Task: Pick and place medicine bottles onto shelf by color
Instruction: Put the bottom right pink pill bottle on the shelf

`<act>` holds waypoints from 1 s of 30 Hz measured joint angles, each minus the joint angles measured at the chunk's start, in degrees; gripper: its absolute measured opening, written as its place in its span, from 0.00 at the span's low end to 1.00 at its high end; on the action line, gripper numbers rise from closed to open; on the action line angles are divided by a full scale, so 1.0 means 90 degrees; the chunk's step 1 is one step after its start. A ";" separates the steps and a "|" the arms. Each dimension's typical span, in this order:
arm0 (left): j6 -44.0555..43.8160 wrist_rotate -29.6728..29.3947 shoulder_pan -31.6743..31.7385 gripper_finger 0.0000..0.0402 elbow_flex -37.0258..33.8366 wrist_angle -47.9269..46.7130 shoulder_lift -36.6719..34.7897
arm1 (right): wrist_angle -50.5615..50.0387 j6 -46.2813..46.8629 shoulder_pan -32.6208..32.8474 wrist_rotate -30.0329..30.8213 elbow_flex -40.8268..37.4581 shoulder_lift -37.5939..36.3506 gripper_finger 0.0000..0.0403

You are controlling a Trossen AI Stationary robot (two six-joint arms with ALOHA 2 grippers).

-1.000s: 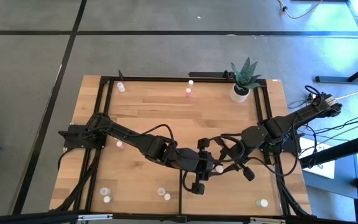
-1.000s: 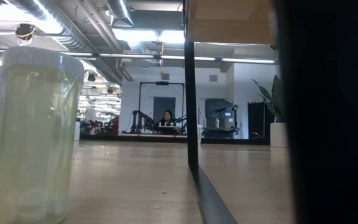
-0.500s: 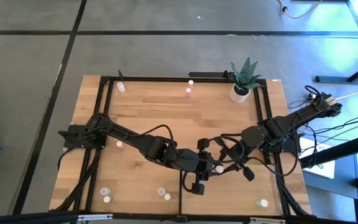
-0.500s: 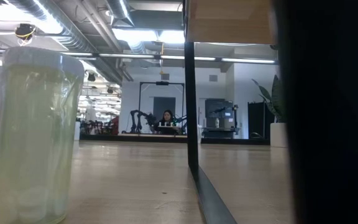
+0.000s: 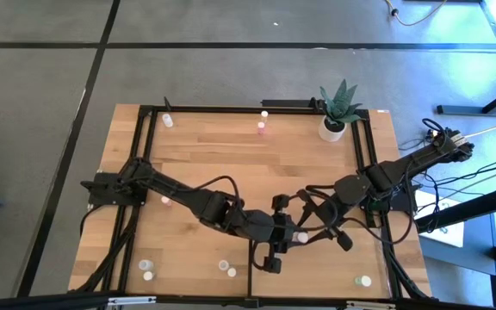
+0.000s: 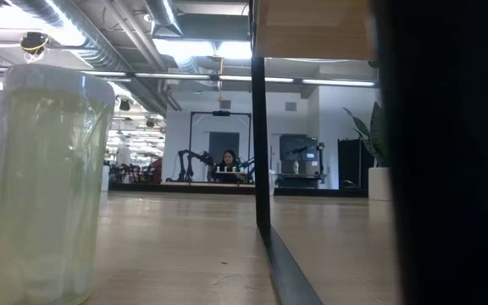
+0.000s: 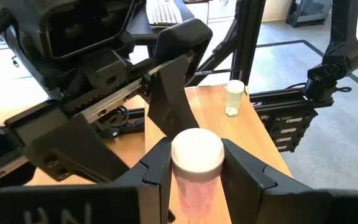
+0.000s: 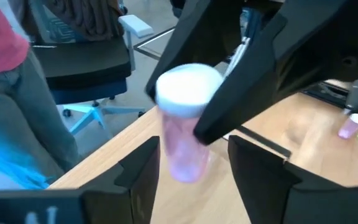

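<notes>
Spreading apart since a second ago, the right gripper (image 8: 199, 160) has let its fingers off the pink bottle (image 7: 196, 163), while the left arm has edged a little toward the table's front edge.

That white-capped pink bottle hangs upright above the table (image 5: 231, 155), around the middle of its width and nearer the front edge than the back. It is pinched just under the cap by the left gripper (image 7: 196, 157), whose fingers press on both sides. The right gripper's fingers stand wide on either side of the same bottle. Its wrist view is smeared, so one pad may yet be brushing the glassy side.

The risk lies in the parting. If the right gripper pulls back at a slant, a finger could catch the bottle or the left fingers crossed in front of it, and twist the bottle out of a grip that holds only a narrow band near the top. A smooth, round body pinched that high could also pivot or slide down once the left arm swings away.

Below and around, a pale green bottle (image 7: 234, 99) stands near the table's right edge and several small bottles (image 5: 227, 269) sit along the front edge. A dropped bottle could roll into them or off the edge.
</notes>
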 joint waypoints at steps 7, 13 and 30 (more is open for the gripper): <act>-0.0007 -0.0161 -0.0165 0.24 0.0000 0.0002 0.0000 | -0.0239 0.0289 -0.0005 -0.0183 0.0000 -0.0031 0.48; -0.0052 -0.0419 -0.0374 0.24 0.0000 0.0014 -0.0004 | -0.0508 0.0311 0.0000 -0.0181 0.0000 -0.0333 0.48; -0.0755 -0.0632 -0.0725 0.24 -0.0005 -0.0141 -0.0019 | -0.0537 0.0114 0.0007 -0.0225 0.0000 -0.1132 0.48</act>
